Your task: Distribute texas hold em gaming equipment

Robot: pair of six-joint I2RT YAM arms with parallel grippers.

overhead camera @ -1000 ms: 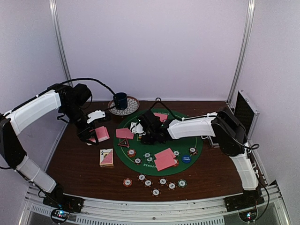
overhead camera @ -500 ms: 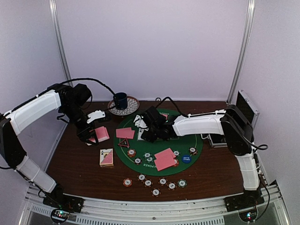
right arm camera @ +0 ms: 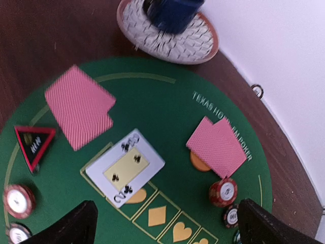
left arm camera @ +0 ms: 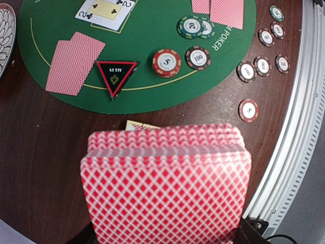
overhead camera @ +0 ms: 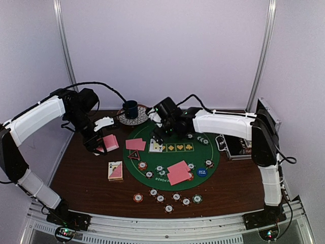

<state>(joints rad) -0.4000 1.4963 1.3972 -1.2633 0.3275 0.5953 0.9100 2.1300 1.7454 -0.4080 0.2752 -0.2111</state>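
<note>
My left gripper [overhead camera: 100, 146] is shut on a deck of pink-backed playing cards [left arm camera: 167, 188] above the brown table left of the green mat [overhead camera: 213, 157]; the deck hides its fingers. My right gripper [right arm camera: 170, 229] hangs open and empty over the mat's far side. Below it a two of clubs [right arm camera: 125, 169] lies face up on the first printed box. Face-down card pairs lie on the mat [right arm camera: 80, 105], [right arm camera: 217, 145], [overhead camera: 177, 172]. The red-edged triangle marker [left arm camera: 117, 75] lies at the mat's left edge. Striped chips [left arm camera: 166, 62] sit on the mat and several [overhead camera: 168, 198] in front of it.
A blue cup [overhead camera: 131, 108] on a patterned saucer [overhead camera: 142, 118] stands behind the mat. A card box [overhead camera: 116, 171] lies left of the mat. A black metal-edged case [overhead camera: 265, 118] stands at the right. A blue disc [overhead camera: 202, 172] lies on the mat's right.
My right arm has risen and drawn back toward the far side of the mat, uncovering the face-up two of clubs. The left arm with the deck has held still.
</note>
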